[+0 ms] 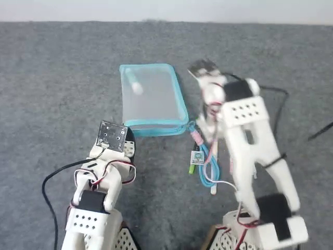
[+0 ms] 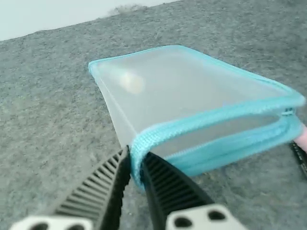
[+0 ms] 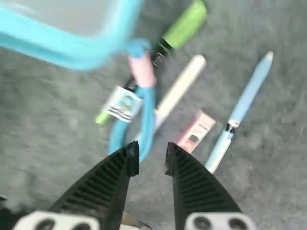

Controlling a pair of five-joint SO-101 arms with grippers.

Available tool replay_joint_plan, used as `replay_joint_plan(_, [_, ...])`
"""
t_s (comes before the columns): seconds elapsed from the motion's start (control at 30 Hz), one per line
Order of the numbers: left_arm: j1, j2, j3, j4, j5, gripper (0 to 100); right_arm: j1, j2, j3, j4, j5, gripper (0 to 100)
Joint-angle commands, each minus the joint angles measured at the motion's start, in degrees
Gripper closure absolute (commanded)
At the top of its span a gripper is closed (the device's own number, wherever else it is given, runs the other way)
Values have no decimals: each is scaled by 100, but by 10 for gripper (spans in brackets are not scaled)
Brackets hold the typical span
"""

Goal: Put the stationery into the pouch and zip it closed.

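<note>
Teal pouch (image 2: 192,96) corner sits hidden inside left gripper (image 2: 136,155).

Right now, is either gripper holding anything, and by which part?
The left gripper pinches the pouch by the near corner of its teal zipper edge. The right gripper hangs open over the stationery, holding nothing.

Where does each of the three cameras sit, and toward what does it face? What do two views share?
High view: fixed above the table, looking down on the pouch, stationery, left arm and right arm.
Left wrist view: on the left arm, facing along the left gripper, shut on the pouch's teal edge.
Right wrist view: on the right arm, looking down past the right gripper at the pens.
Shared: both wrist views show the pouch.
</note>
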Motion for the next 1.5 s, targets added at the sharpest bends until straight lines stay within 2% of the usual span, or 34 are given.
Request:
replay_joint_plan(0.0, [-26,-114,-154,-185,-9,988,813,-611,1345,-848,642,910])
replay_joint_plan(0.2, [-26,-114,-145,-185,-9,988,2009,-664,2356,-1657,1354,910])
replay_joint_plan(0.37, [-26,-114,-145,-176,-9,988,2519,-664,2769,-2246,1697,910])
replay_joint_plan(0.73, [-26,-114,-145,-88,-9,988,2501,-593,3534,-3116,1952,844])
replay_joint_plan(1.0, [-26,-114,-145,-88,-9,988,2554,778,3121,-3310,1943,846])
replay_joint_plan(1.07, [-26,-114,-145,-53,-9,988,2554,1059,2919,-3266,1934,898])
replay_joint_plan(1.13, [-26,-114,-145,-53,-9,988,2554,1147,2752,-3240,1916,995])
replay_joint_plan(1.2, [-26,-114,-145,-62,-9,988,2554,1138,2716,-3240,1916,973])
replay_joint_plan(1.3, [-26,-114,-145,-70,-9,988,2501,892,2716,-3046,1908,992])
replay_joint_plan(1.47, [18,-114,-145,-88,-9,988,2352,-286,2708,-2308,1802,991])
